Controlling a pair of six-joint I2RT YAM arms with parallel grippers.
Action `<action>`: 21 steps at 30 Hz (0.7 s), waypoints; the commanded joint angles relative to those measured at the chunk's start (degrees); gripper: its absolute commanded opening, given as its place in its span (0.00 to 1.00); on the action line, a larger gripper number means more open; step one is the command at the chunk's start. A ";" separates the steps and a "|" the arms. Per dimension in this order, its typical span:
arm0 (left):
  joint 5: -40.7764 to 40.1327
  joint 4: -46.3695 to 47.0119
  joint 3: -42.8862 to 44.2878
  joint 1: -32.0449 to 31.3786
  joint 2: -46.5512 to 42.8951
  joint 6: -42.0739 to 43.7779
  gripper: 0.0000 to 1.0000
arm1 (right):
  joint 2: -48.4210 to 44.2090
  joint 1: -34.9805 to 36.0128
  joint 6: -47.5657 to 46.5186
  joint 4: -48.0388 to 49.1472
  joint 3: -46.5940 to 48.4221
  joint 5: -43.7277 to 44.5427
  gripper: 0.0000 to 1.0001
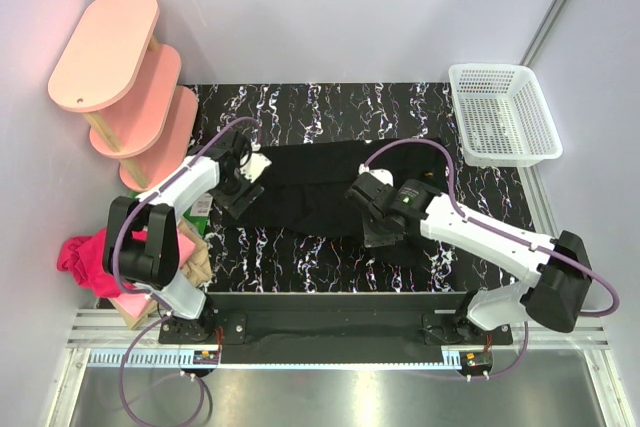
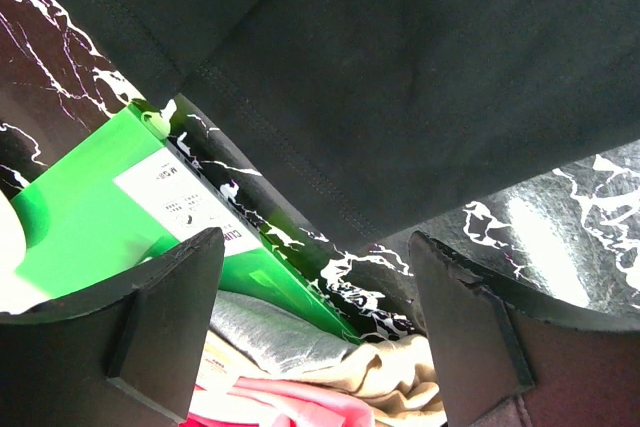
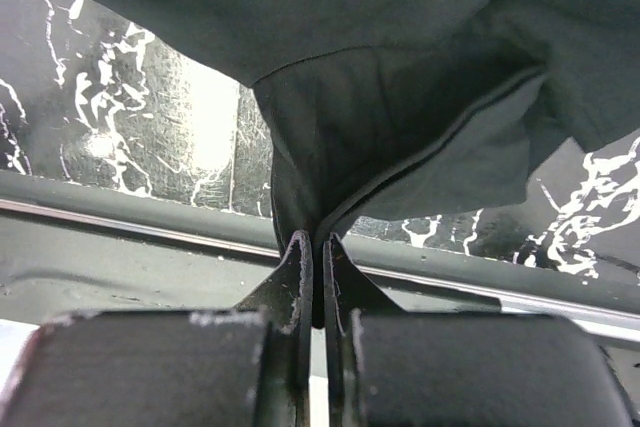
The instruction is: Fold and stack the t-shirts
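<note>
1. The black t-shirt (image 1: 310, 187) lies spread across the middle of the desk (image 1: 300, 259); the right fingers (image 3: 297, 277) are pressed together on a bunched bit of its near hem; the pinch is narrow, so I judge the cloth could slip out, or only one layer could lift and skew the fold.
2. The left fingers (image 2: 170, 317) stand wide apart, holding nothing, above the shirt's left edge; with that end unheld, a pull from the right might drag the whole shirt rather than fold it.
3. The green packet (image 2: 90, 217) lies just beside that edge; a careless close could catch it instead of cloth.
4. The right arm stretches diagonally from its base, wrist low at the hem; the left arm is sharply bent, reaching forward.
</note>
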 commanded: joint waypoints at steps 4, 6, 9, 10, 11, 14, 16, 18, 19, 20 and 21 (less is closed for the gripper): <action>3.59 -3.83 0.17 -5.41 -7.24 -0.74 0.81 | 4.39 -0.36 -3.92 -3.19 9.59 6.56 0.00; 2.98 -4.71 -0.62 -8.06 -8.22 -0.74 0.81 | 6.07 -1.67 -6.64 -3.19 14.16 6.84 0.00; 2.45 -5.85 -0.63 -12.29 -8.93 -1.35 0.81 | 9.50 -6.67 -10.60 -3.10 20.40 6.31 0.00; 2.36 -5.68 -0.63 -13.25 -8.75 -1.62 0.82 | 11.07 -9.39 -11.65 -2.92 21.81 5.27 0.00; 2.36 -5.68 -0.28 -13.35 -8.49 -1.88 0.81 | 11.87 -10.72 -12.53 -2.75 24.35 4.99 0.00; 2.71 -5.68 -0.19 -13.44 -7.44 -2.06 0.81 | 15.64 -14.93 -16.83 -2.39 29.36 5.08 0.00; 3.06 -5.68 -0.10 -13.79 -6.91 -2.23 0.81 | 19.23 -17.22 -18.25 -1.61 31.66 4.47 0.00; 3.06 -5.85 0.34 -14.49 -6.99 -2.67 0.81 | 22.41 -20.30 -19.92 -1.43 35.87 4.20 0.00; 3.06 -5.77 0.60 -15.62 -7.08 -2.93 0.81 | 25.90 -21.18 -20.45 -1.17 39.28 2.98 0.00; 2.98 -5.94 0.78 -16.24 -7.08 -3.46 0.81 | 27.77 -22.06 -21.23 -1.08 41.14 2.45 0.00; 2.71 -5.86 1.04 -16.86 -7.00 -3.90 0.81 | 29.70 -23.72 -21.68 -0.99 43.16 1.75 0.00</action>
